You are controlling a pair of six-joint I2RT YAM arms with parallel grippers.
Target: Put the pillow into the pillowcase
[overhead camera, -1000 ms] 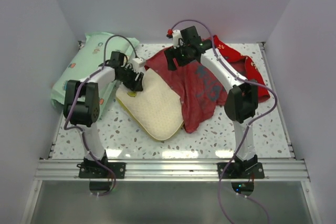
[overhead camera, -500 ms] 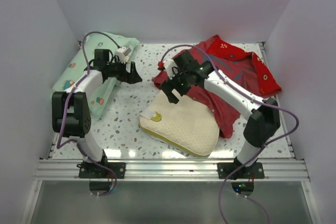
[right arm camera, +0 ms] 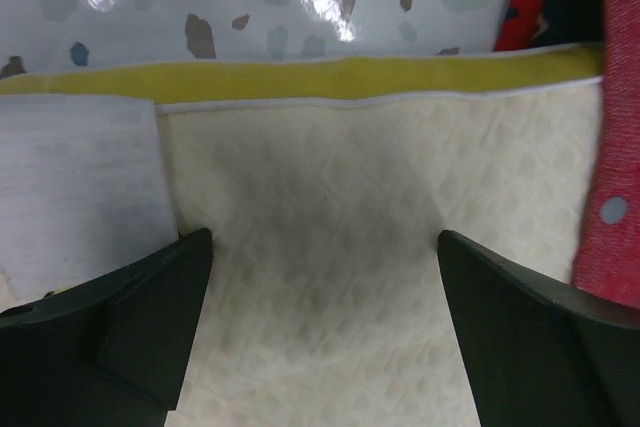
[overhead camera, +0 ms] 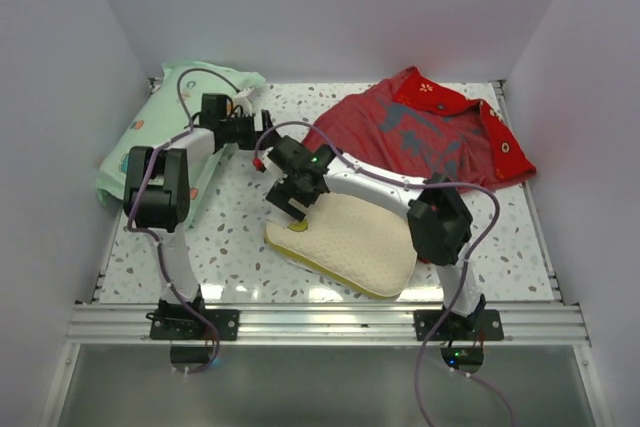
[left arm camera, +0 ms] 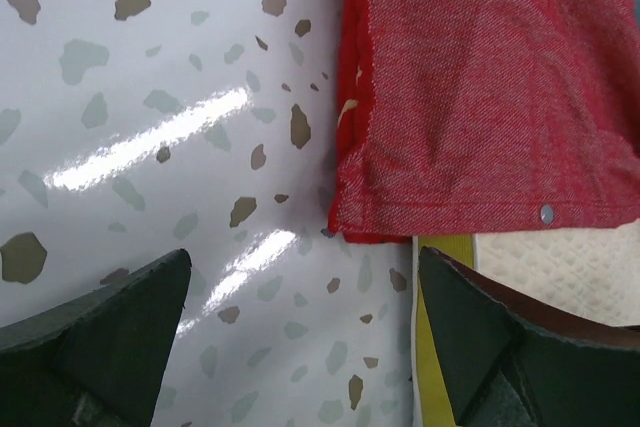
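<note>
The cream-yellow pillow point(overhead camera: 350, 245) lies flat at the front middle of the table. The red pillowcase point(overhead camera: 430, 132) lies spread at the back right. My right gripper point(overhead camera: 290, 197) is open and hovers low over the pillow's left end. In the right wrist view the gripper point(right arm camera: 325, 237) straddles the dimpled cover point(right arm camera: 340, 247), with the white tag point(right arm camera: 75, 182) at its left and a red hem point(right arm camera: 610, 147) at the right. My left gripper point(overhead camera: 255, 137) is open and empty. Its wrist view shows the gripper point(left arm camera: 305, 257) above bare table beside a red pillowcase corner point(left arm camera: 480, 97) and the pillow's edge point(left arm camera: 435, 347).
A mint-green cartoon-print pillow point(overhead camera: 150, 137) lies along the left edge of the terrazzo table point(overhead camera: 230, 237), by the left arm. White walls close in the back and both sides. An aluminium rail point(overhead camera: 330, 322) runs along the front edge.
My right gripper has moved left and forward, from the pillowcase's edge to the pillow's tag end. The pillowcase now lies spread at the back right. My left gripper has shifted slightly right.
</note>
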